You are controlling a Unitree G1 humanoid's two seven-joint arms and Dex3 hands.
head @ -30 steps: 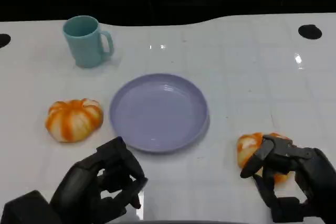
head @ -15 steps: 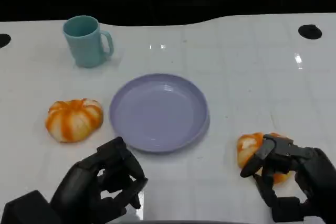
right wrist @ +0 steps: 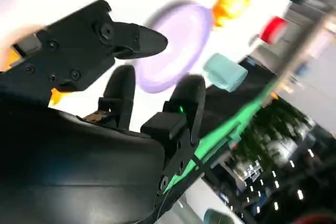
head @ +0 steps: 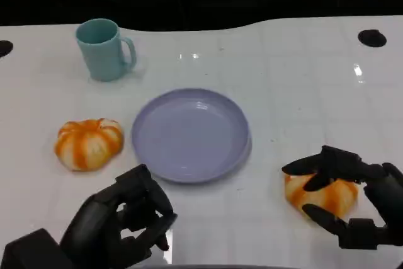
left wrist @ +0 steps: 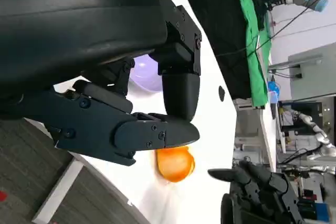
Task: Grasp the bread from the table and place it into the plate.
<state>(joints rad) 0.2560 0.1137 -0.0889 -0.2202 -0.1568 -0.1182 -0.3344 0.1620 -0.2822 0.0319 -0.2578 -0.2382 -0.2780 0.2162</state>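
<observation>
Orange-and-white bread roll lay unlifted on the bench; I had my right hand spread apart above it, and the round lilac plate awaited.

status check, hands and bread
Right robot hand open above bread, not gripping. Left robot hand curled, idle. Plate free.

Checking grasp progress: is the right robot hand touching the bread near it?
Cannot tell. In the head view the right robot hand arches over the bread, fingers above it, but no contact or gap shows plainly.
</observation>
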